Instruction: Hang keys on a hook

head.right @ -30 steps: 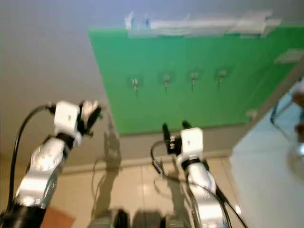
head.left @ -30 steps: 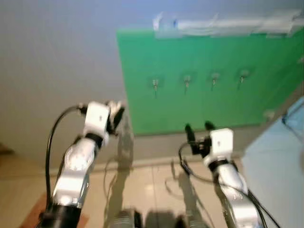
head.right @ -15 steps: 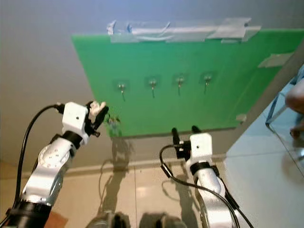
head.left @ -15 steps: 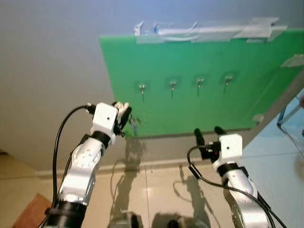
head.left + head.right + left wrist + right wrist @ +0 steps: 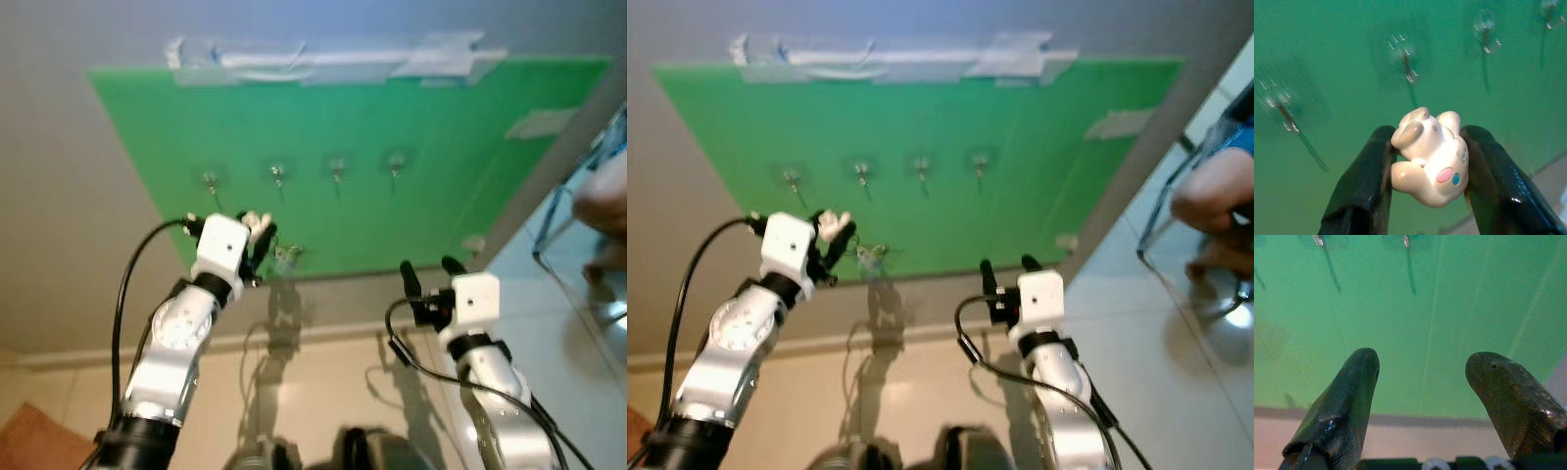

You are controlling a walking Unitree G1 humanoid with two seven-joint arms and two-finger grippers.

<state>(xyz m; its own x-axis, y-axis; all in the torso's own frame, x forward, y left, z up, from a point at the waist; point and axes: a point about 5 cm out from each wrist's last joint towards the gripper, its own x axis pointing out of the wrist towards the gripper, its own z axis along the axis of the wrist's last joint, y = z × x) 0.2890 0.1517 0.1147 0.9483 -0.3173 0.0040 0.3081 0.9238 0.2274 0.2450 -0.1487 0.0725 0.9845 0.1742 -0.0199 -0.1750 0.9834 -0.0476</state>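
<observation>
Four hooks (image 5: 276, 176) sit in a row on the green board (image 5: 441, 206); left tool (image 5: 257, 238), clamped on the keys' cream charm (image 5: 1430, 156), lies just below them. Left wrist view: hooks ahead. Right tool (image 5: 1422, 396), fingers apart, idles

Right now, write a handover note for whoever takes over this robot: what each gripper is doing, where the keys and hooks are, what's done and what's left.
Left gripper: shut on the keys, pinching their cream figurine charm; raised in front of the lower left part of the green board. The metal part of the keys hangs just beside the fingers.
Right gripper: open, holding nothing, held up below the board.
Hooks: four in a row across the board, all bare.
Done: keys picked up and brought to the board.
Left: lift the keys to a hook, probably one of the two nearest the left gripper, slip them on, let go.
A person is at the right edge.
</observation>
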